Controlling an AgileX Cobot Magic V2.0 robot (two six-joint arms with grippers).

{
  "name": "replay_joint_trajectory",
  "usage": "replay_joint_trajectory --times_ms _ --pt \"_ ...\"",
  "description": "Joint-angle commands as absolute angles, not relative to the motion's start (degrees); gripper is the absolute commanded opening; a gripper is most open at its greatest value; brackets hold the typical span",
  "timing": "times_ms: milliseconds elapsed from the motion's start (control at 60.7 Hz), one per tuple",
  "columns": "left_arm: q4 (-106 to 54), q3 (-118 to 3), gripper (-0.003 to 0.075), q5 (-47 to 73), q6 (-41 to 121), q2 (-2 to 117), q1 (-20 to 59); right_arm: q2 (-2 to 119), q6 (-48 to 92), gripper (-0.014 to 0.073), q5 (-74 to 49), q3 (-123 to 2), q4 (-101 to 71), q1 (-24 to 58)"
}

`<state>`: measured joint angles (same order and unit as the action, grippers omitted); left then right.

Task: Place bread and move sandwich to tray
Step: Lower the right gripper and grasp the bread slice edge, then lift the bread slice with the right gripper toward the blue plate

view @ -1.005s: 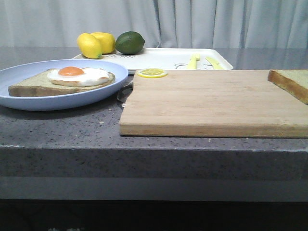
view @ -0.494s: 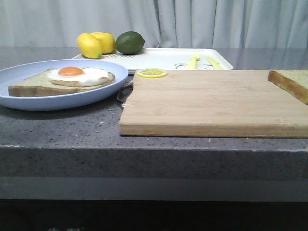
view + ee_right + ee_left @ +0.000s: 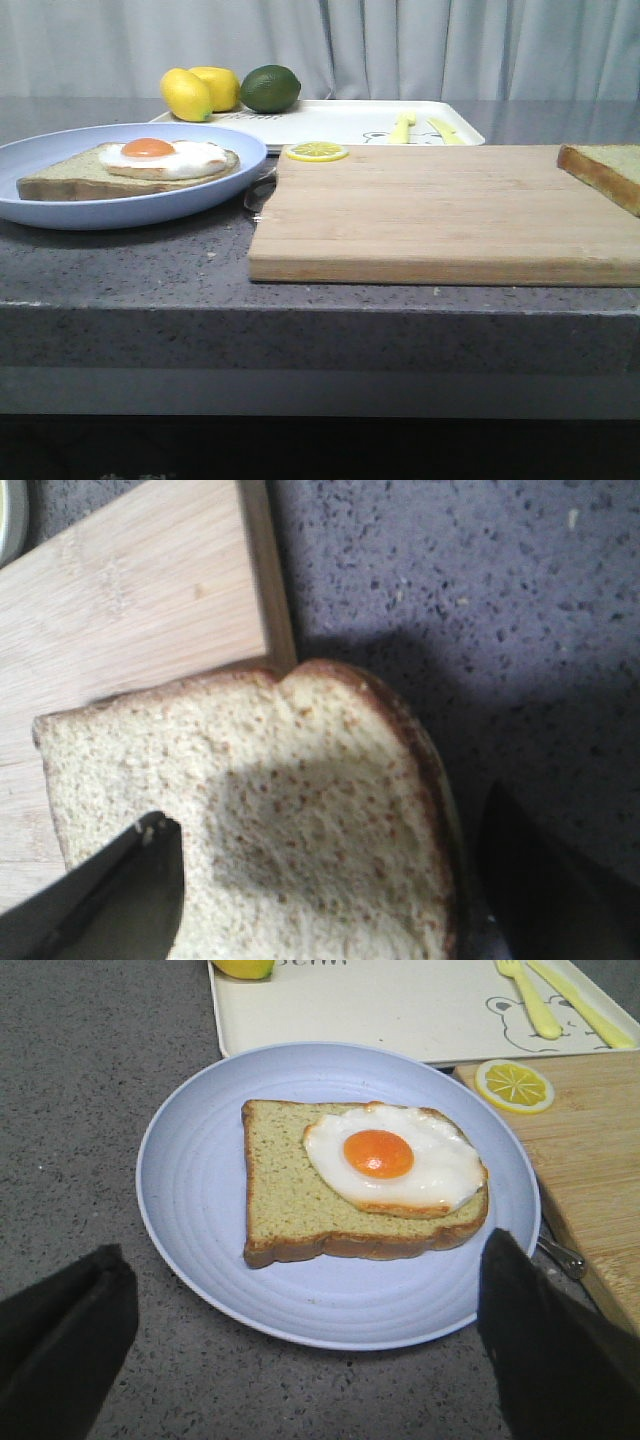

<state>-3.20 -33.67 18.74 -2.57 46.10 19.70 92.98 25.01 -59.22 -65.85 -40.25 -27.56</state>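
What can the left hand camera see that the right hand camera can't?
Only the left wrist view shows the blue plate with the egg sandwich, the white tray, the lemon slice and a yellow fork. Only the right wrist view shows the plain bread, hanging partly off the board's edge. Both show the wooden cutting board and the grey counter.
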Motion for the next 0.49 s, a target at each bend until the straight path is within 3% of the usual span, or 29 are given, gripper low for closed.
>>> replay_joint_trajectory --times_ms 0,264,478 --pt "-3.56 -35.8 0.0669 14.18 -2.66 45.93 20.16 90.95 26.01 0.0503 -60.21 -67.7 -42.75 -27.62" --pt "-3.56 -35.8 0.0669 14.18 -2.66 45.93 20.16 90.82 25.96 -0.006 -61.85 -67.7 -44.41 -27.67" --pt "-3.56 -35.8 0.0669 14.18 -2.66 45.93 20.16 87.98 25.96 -0.0062 -64.56 -67.95 -52.37 -27.67"
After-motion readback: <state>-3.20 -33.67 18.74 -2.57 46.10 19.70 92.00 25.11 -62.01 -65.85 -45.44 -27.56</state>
